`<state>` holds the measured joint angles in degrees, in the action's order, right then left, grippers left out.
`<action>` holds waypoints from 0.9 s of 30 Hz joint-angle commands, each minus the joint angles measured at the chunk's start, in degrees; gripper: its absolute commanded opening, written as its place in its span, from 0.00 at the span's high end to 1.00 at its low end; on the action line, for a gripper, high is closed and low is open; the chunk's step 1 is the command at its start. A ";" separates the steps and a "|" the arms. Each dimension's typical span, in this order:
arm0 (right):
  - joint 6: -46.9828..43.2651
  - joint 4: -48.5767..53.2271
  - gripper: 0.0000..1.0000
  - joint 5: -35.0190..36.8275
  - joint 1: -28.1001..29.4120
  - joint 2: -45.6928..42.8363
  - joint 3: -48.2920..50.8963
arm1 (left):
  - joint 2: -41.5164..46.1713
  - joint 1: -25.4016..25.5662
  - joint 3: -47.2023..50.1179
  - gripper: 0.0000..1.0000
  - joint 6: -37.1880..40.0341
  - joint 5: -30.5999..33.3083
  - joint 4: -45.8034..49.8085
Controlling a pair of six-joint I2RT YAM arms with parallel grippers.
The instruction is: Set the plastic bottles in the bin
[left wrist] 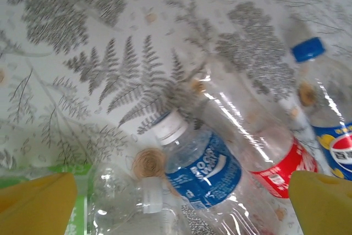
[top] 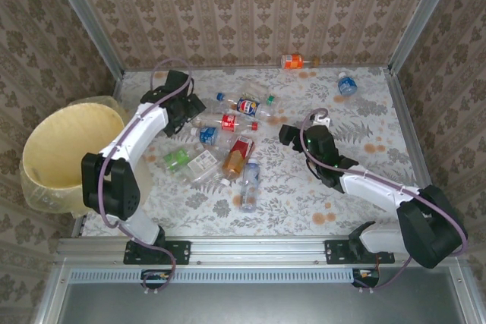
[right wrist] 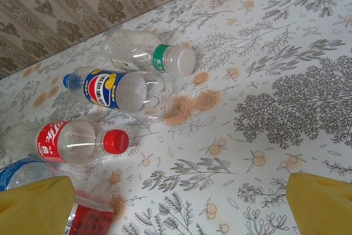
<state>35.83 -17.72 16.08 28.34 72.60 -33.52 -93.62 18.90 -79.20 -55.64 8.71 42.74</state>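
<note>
Bottles [top: 240, 148] lie on their sides in a loose heap between the two grippers on the fern-printed table [top: 364, 187]. The left gripper [top: 187, 108] hangs over the heap's far left edge with its yellow fingers [left wrist: 38, 202] spread wide and holding nothing. Straight below it and between the fingers lies a blue-labelled bottle with a white cap [left wrist: 201, 171]. A clear red-labelled bottle [left wrist: 264, 152] lies against that one on the right-finger side, and a Pepsi bottle [left wrist: 330, 136] with a blue cap lies beyond it. A crumpled clear bottle [left wrist: 132, 202] sits toward the left finger.

The right gripper [top: 292, 136] is just to the right of the heap, also wide open and empty, with bare table between its fingertips [right wrist: 322, 202]. Ahead of it and to its left lie a red-capped Coca-Cola bottle [right wrist: 71, 141] and, farther out, a green-labelled bottle with a white cap [right wrist: 146, 53].

Two strays lie well beyond the right gripper: an orange-labelled bottle [top: 292, 61] by the far wall and a small blue-labelled bottle [top: 346, 83].

The bin [top: 64, 153], pale yellow with a liner, stands off the table's left edge, left of the left gripper and nearer the bases.
</note>
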 commanded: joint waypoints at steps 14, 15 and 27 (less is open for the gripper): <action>0.51 0.16 0.00 0.56 -0.84 -4.07 3.03 | 8.19 -0.23 14.53 0.00 2.47 -4.97 4.98; 0.41 0.19 0.00 0.28 -0.90 -3.87 2.80 | 8.90 -0.41 16.18 0.00 2.42 -6.90 2.73; 0.66 0.01 0.00 -0.86 -0.92 -2.90 2.05 | 10.20 -0.59 23.58 0.00 -15.95 -6.66 -3.66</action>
<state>36.05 -17.56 16.05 27.88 69.36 -30.89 -83.42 18.96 -56.82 -65.82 3.33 41.95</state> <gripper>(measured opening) 0.999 0.999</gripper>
